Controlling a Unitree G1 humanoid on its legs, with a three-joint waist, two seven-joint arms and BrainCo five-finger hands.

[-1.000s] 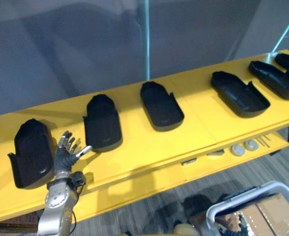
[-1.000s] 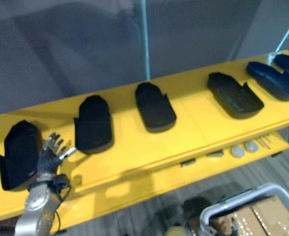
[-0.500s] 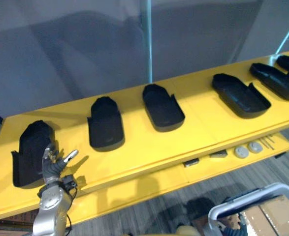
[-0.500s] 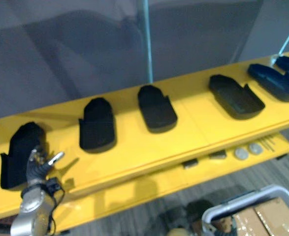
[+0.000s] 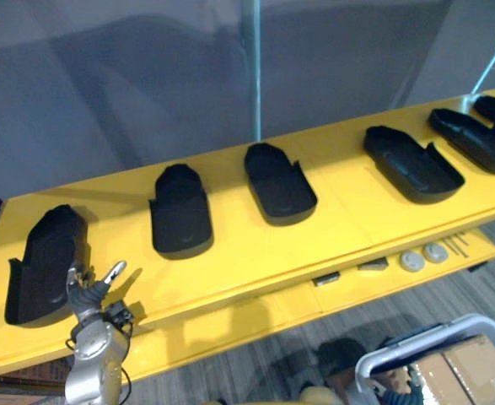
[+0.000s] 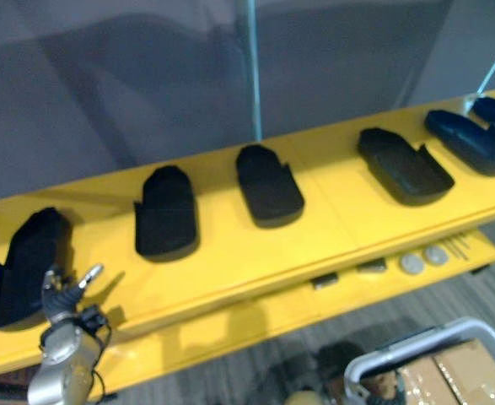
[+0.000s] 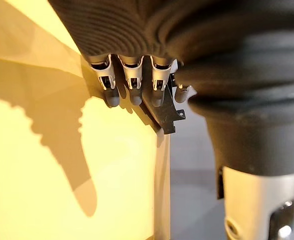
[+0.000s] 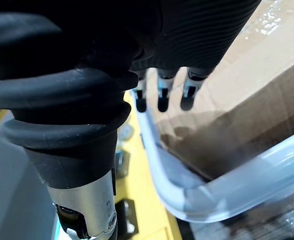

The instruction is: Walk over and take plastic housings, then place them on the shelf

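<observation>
One left hand (image 5: 87, 296) | fingers spread straight, against leftmost housing (image 5: 40, 266) | right hand (image 8: 162, 97) relaxed, empty

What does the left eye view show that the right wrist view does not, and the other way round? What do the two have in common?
Left eye view: a row of black plastic housings on the yellow shelf, and the left hand, fingers relaxed, close by the leftmost housing.
Right wrist view: the right hand from very near, its fingers hanging loose and holding nothing, above the cardboard box.
Both: that cardboard box and the grey rail next to it.
</observation>
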